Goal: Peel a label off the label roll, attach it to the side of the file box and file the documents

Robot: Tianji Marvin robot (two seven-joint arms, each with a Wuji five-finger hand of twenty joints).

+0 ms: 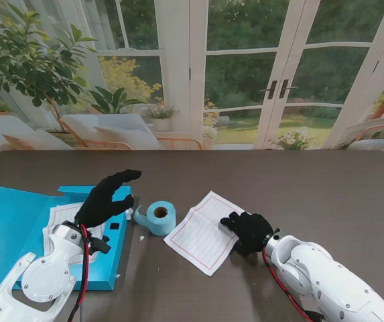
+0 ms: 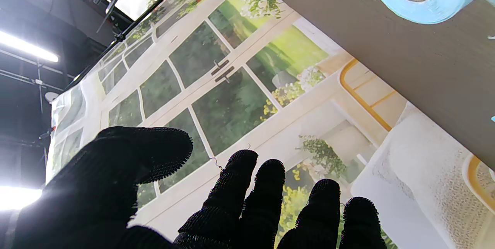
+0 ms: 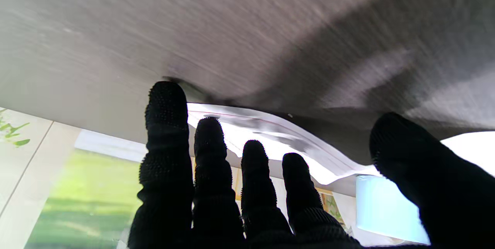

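right hand (image 1: 248, 230): fingers spread flat on the sheet's (image 1: 204, 231) edge, lower middle of frame, gripping nothing; pinch that lifted edge first
left hand (image 1: 106, 198): spread wide, empty, hovering over the file box (image 1: 7, 235) lower left
label roll (image 1: 160, 217): centre, between them

Both arms are clad in smooth, glossy white rounded shells, the left arm (image 1: 41, 275) showing a round cap at its joint, the right arm (image 1: 332, 282) a seam between segments. A red cable (image 1: 83, 265) beside a black one runs along the left forearm; a red cable (image 1: 282, 285) follows the right. Left hand (image 1: 104, 199) and right hand (image 1: 248, 231) wear black knitted gloves whose fingertips (image 2: 247, 164) carry a raised nubbly texture
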